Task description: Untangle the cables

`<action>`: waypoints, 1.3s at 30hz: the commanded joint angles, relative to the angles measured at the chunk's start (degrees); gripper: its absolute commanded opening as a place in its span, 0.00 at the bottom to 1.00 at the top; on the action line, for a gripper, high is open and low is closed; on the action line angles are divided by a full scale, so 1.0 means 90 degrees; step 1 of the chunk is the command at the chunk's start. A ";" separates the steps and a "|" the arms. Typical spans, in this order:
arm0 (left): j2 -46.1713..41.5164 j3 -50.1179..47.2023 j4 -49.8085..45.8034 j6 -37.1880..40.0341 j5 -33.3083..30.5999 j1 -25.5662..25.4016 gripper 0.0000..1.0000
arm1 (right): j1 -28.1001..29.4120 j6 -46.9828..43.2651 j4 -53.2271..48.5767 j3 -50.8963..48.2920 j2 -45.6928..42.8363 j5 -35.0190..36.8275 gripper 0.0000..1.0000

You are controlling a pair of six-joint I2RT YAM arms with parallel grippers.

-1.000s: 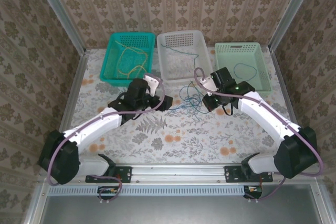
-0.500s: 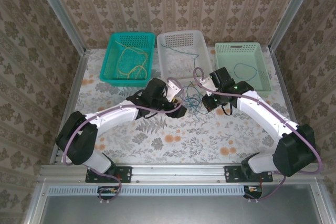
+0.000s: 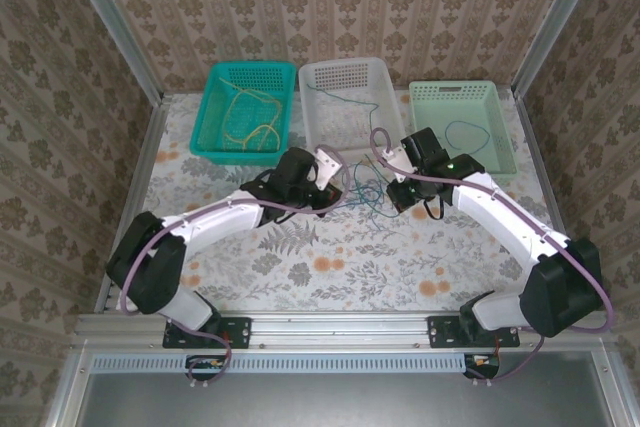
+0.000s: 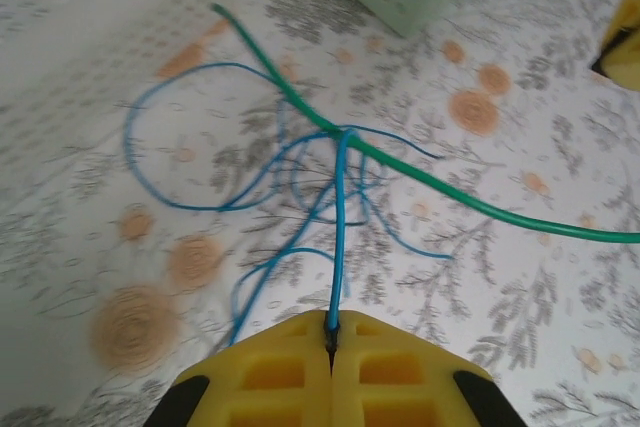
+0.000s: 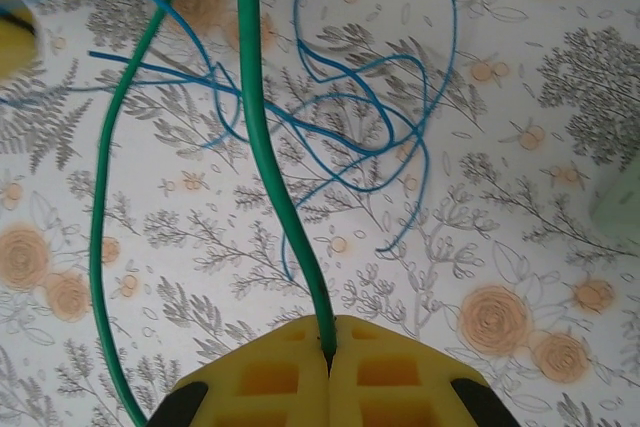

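left hand (image 4: 331,339) pinching thin blue flexible wire (image 4: 339,227) | right hand (image 5: 328,347) pinching thin green flexible wire (image 5: 262,147) | blue runs straight up-frame from left hand, meeting green mid-frame

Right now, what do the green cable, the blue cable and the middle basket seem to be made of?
The green cable: smooth, slightly glossy sheath, probably plastic-insulated wire; it bends in soft curves. The blue cable: thinner, same look. The middle basket: white moulded plastic, judging by its perforated walls.
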 commanded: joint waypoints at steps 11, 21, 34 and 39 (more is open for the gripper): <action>-0.0992 -0.0898 0.0856 -0.1342 -0.1612 0.0547 0.00 | -0.0066 0.0153 -0.0205 0.0036 -0.0064 0.0668 0.00; -0.1533 -0.1694 0.1609 -0.2108 -0.2560 0.0583 0.00 | -0.0081 0.0342 -0.0546 0.0201 0.0396 0.1961 0.00; -0.4344 -0.2906 0.0925 -0.2296 -0.3747 0.1193 0.00 | -0.0409 0.0877 -0.0055 0.0071 0.0023 0.1428 0.00; -0.4184 -0.2780 0.0872 -0.2306 -0.3181 0.1287 0.00 | -0.0436 0.0821 0.0349 0.0040 -0.0352 -0.0537 0.00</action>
